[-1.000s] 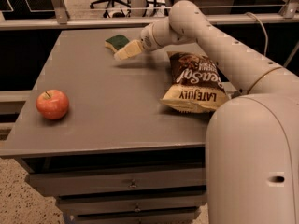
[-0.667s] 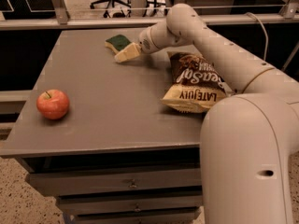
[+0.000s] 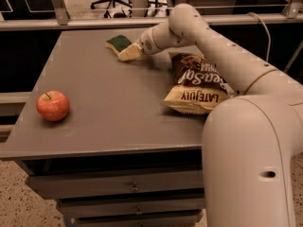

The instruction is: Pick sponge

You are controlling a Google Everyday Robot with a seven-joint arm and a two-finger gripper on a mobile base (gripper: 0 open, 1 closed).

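Observation:
The sponge (image 3: 119, 42), with a dark green top over pale yellow foam, lies flat at the far middle of the grey table (image 3: 109, 108). My gripper (image 3: 129, 52) reaches in from the right at the end of the long white arm. Its pale tip rests low against the sponge's near right edge, at table level. The sponge's right end is partly hidden behind the gripper.
A brown-and-yellow chip bag (image 3: 196, 84) lies just right of the gripper, under the forearm. A red apple (image 3: 53, 106) sits near the table's front left edge. Drawers are below the table; a railing and an office chair stand behind it.
The arm's upper links have shifted slightly left. The gripper stays at the sponge's near right edge, and the sponge, bag and apple have not moved.

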